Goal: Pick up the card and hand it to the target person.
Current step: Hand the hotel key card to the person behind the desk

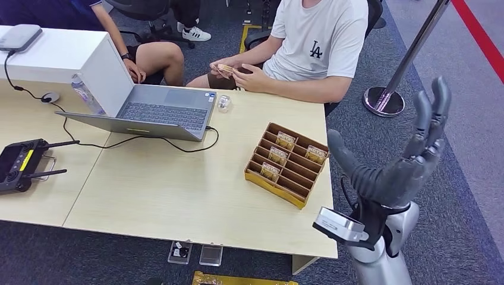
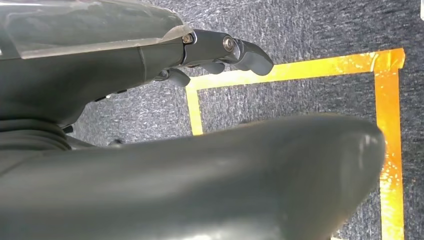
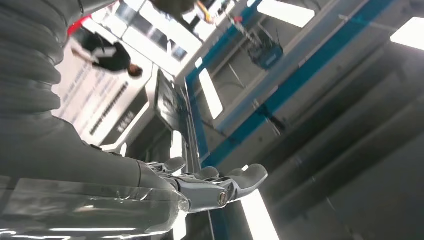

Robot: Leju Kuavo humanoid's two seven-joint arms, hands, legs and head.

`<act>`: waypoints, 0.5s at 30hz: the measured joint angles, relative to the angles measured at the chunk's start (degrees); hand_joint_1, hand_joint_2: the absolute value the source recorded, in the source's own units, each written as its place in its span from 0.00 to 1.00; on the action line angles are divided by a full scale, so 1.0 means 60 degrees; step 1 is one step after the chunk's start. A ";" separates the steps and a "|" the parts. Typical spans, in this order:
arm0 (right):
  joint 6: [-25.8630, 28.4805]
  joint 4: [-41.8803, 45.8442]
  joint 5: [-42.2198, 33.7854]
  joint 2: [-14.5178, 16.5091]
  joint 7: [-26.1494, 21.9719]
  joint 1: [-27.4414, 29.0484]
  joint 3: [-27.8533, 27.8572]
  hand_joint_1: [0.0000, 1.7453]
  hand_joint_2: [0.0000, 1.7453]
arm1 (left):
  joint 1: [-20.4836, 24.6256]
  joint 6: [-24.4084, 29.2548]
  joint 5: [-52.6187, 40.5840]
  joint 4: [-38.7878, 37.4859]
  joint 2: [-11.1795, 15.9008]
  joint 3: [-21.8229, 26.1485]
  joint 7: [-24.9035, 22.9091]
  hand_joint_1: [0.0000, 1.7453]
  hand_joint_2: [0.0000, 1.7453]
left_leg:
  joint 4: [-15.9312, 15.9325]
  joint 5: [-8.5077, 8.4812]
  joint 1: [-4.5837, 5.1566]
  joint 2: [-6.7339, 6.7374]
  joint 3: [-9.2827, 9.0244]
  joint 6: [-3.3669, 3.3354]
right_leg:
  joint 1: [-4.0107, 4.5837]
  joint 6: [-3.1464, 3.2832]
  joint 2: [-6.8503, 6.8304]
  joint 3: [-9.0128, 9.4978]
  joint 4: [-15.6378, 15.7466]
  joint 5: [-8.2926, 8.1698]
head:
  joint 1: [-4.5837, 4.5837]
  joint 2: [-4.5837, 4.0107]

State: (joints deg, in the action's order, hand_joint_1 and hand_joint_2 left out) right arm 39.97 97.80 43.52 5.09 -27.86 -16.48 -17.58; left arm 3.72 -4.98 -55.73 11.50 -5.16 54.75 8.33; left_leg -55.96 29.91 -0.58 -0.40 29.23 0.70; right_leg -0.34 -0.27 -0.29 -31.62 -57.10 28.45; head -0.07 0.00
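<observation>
A brown slotted card box (image 1: 284, 165) sits near the table's right end with four cards (image 1: 277, 155) standing in its slots. A person in a white shirt (image 1: 315, 41) sits across the table and holds a card (image 1: 226, 69) in both hands. My right hand (image 1: 399, 160) is raised beside the table's right edge, palm open, fingers spread and pointing up, with nothing in it. In the right wrist view the right hand (image 3: 205, 187) shows against a ceiling. My left hand (image 2: 210, 55) hangs over grey carpet, fingers loosely apart and holding nothing.
An open laptop (image 1: 148, 104) with its cable stands at the table's far left-middle, a water bottle (image 1: 86, 95) beside it. A black controller (image 1: 21, 165) lies at the left edge. A chrome stanchion base (image 1: 384, 101) stands on the carpet to the right. Orange floor tape (image 2: 387, 130) marks the carpet.
</observation>
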 joint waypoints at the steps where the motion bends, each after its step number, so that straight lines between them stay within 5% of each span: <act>1: -0.0001 0.0295 -0.0038 -0.0018 -0.0135 0.0198 0.0195 0.00 1.00 | -0.0004 0.0014 0.0002 0.0000 0.0000 0.0024 0.0001 0.00 0.00 | 0.0000 0.0000 0.0000 0.0000 0.0000 0.0000 | 0.0000 0.0000 0.0000 0.0000 0.0001 0.0000 | 0.0003 0.0000; 9: -0.0002 0.1855 -0.0362 -0.0099 -0.0789 0.1727 0.2354 0.00 1.00 | -0.0008 -0.0004 -0.0002 0.0000 0.0000 0.0192 0.0042 0.00 0.00 | 0.0000 0.0003 0.0000 0.0000 -0.0002 -0.0002 | 0.0000 -0.0001 -0.0001 0.0003 0.0007 0.0000 | -0.0003 0.0000; 15: -0.0010 0.2170 -0.2111 -0.0247 -0.0614 0.2826 0.4268 0.00 1.00 | -0.0001 -0.0045 -0.0005 0.0000 0.0000 0.0251 0.0034 0.00 0.00 | 0.0000 0.0010 0.0000 0.0000 -0.0002 -0.0002 | 0.0000 -0.0001 -0.0001 0.0003 0.0011 0.0001 | -0.0006 0.0000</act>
State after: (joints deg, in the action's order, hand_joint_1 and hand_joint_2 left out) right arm 39.91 110.81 30.86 3.61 -31.55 0.47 8.03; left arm 3.71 -5.25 -55.76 11.50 -5.16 56.26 8.53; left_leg -55.96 29.96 -0.58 -0.40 29.22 0.69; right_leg -0.34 -0.28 -0.29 -31.60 -57.03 28.46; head -0.11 0.00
